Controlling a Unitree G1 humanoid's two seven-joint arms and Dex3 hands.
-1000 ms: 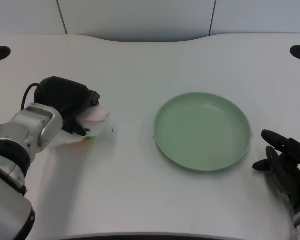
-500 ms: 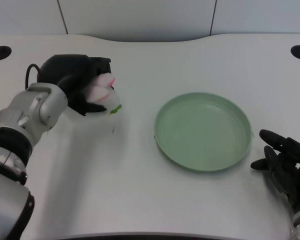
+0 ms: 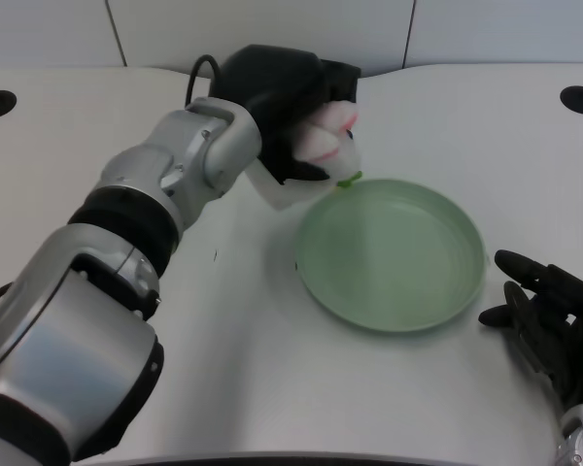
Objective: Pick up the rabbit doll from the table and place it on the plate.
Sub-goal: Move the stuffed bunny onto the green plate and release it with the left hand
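Note:
My left hand (image 3: 284, 107) grips the rabbit doll (image 3: 323, 146), a white soft toy with pink ears and a small green bit at its lower end. Hand and doll hang above the table just past the far-left rim of the plate. The plate (image 3: 391, 254) is round, pale green and bare inside, and lies right of centre. Most of the doll's body is hidden behind my black fingers.
My right hand (image 3: 547, 316) rests idle at the lower right, beside the plate's right rim. Two dark round holes (image 3: 0, 102) (image 3: 580, 98) sit in the table's far corners. A curved table edge and grey wall panels run along the back.
My left hand has lifted the doll off the table and carried it right and away from me, from the left side to the plate's far-left rim.

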